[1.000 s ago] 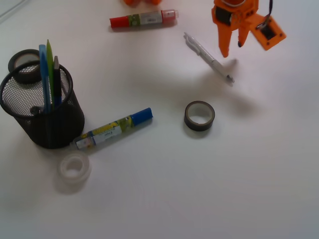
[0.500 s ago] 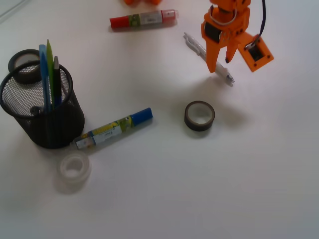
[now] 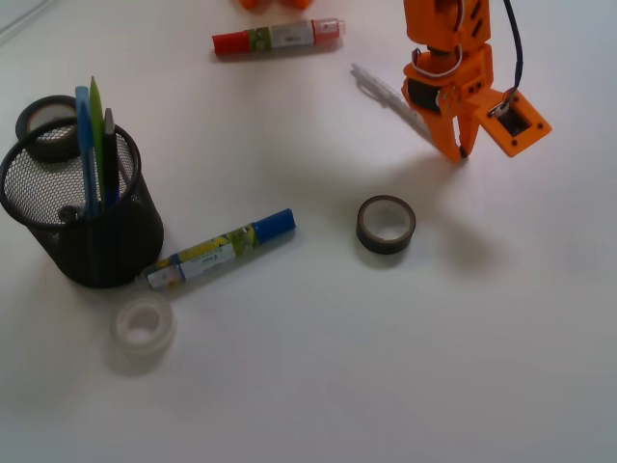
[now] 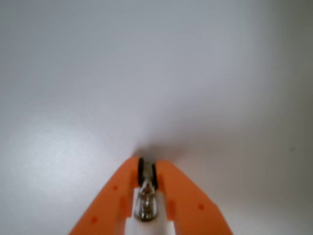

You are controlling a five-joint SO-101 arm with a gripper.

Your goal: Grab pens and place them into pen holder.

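Note:
In the front view the white translucent pen (image 3: 388, 94) lies slanted at the upper right, its lower end hidden under my orange gripper (image 3: 461, 150). The wrist view shows the gripper (image 4: 146, 167) shut on the white pen (image 4: 145, 203), the silver tip pinched between the two orange jaws close to the table. The black mesh pen holder (image 3: 96, 231) stands at the far left, well away from the gripper. It holds a light blue pen (image 3: 85, 135), a bright green pen (image 3: 96, 121) and a dark pen (image 3: 110, 154), all upright.
A thick red marker (image 3: 278, 37) lies at the top. A blue-capped, yellow-labelled marker (image 3: 220, 251) lies beside the holder. A dark tape roll (image 3: 386, 224) sits just below the gripper, a clear roll (image 3: 143, 325) at lower left, and another dark roll (image 3: 43, 125) behind the holder.
The gripper came down and to the right over the white pen's lower end, and its jaws went from open to shut on the pen.

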